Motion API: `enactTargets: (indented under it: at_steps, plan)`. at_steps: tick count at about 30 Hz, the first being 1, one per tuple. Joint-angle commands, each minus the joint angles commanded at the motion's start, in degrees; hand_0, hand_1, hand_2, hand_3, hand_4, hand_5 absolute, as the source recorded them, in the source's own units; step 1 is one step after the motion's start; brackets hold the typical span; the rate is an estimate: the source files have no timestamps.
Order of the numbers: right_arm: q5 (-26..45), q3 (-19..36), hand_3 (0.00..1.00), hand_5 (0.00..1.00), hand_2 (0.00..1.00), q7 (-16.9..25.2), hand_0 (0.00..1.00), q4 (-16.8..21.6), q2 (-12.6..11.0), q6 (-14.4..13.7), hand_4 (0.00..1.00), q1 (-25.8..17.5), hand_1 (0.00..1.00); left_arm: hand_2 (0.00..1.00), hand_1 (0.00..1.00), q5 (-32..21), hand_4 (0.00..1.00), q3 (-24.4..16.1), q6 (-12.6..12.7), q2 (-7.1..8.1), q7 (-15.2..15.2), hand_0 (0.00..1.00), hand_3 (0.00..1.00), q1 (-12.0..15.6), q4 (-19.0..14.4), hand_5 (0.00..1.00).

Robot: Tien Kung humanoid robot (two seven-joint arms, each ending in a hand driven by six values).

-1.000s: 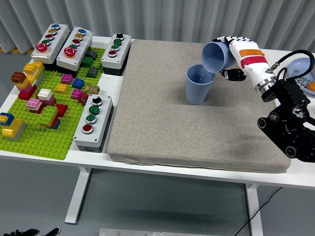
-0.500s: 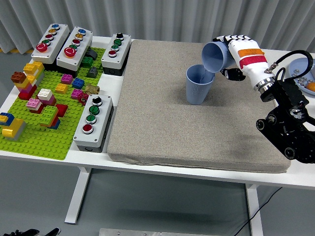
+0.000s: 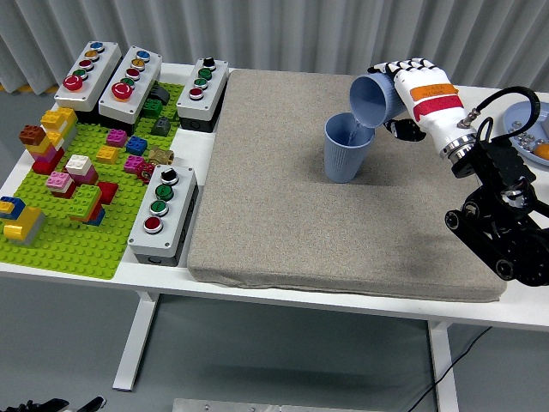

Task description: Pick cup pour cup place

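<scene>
Two ribbed blue cups, one on a coarse grey mat, one held above it.
The right hand (image 3: 410, 84) clamps its fingers round the tilted cup (image 3: 371, 99), mouth over the upright cup (image 3: 346, 148).

The right arm (image 3: 502, 219) comes in from the right edge, its black links folded near the table's right side, the white forearm reaching left and far. The right hand (image 3: 410, 90) is rolled over sideways, fingers (image 3: 403, 67) curled around a tilted cup (image 3: 371, 99), mouth pointing down-left.
</scene>
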Motion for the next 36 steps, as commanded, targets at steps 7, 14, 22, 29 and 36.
enactTargets:
  at_steps: [7, 14, 22, 29, 36]
  plan:
    - [0.3, -1.2, 0.654, 0.002, 0.605, -0.2, 0.868, 0.0, -0.5, -0.7, 0.666, 0.4, 0.703, 0.811, 0.754, -0.1, 0.506, 0.0, 0.0, 0.01, 0.0, 0.769, 0.65, -0.1, 0.0, 0.973]
    - [-0.8, -2.5, 0.647, 0.002, 0.604, -0.9, 0.87, 0.2, -0.9, -1.8, 0.67, 0.8, 0.704, 0.811, 0.754, -0.1, 0.505, 0.0, 0.0, 0.01, 0.0, 0.769, 0.65, -0.1, 0.0, 0.971]
    - [-1.4, -3.7, 0.643, 0.002, 0.61, -1.3, 0.879, 0.3, -1.4, -2.1, 0.673, 1.3, 0.709, 0.811, 0.754, -0.2, 0.505, 0.1, 0.0, 0.02, 0.1, 0.769, 0.649, 0.0, 0.0, 0.973]
    - [-2.5, -5.6, 0.64, 0.002, 0.611, -2.0, 0.886, 0.6, -2.1, -2.7, 0.672, 1.8, 0.709, 0.811, 0.754, -0.2, 0.505, 0.1, 0.0, 0.08, 0.1, 0.769, 0.649, 0.1, 0.0, 0.972]
    - [-2.9, -6.6, 0.639, 0.002, 0.612, -2.2, 0.889, 0.4, -2.4, -3.0, 0.671, 2.1, 0.712, 0.811, 0.754, -0.1, 0.505, 0.1, 0.0, 0.1, 0.1, 0.769, 0.649, 0.3, 0.0, 0.972]
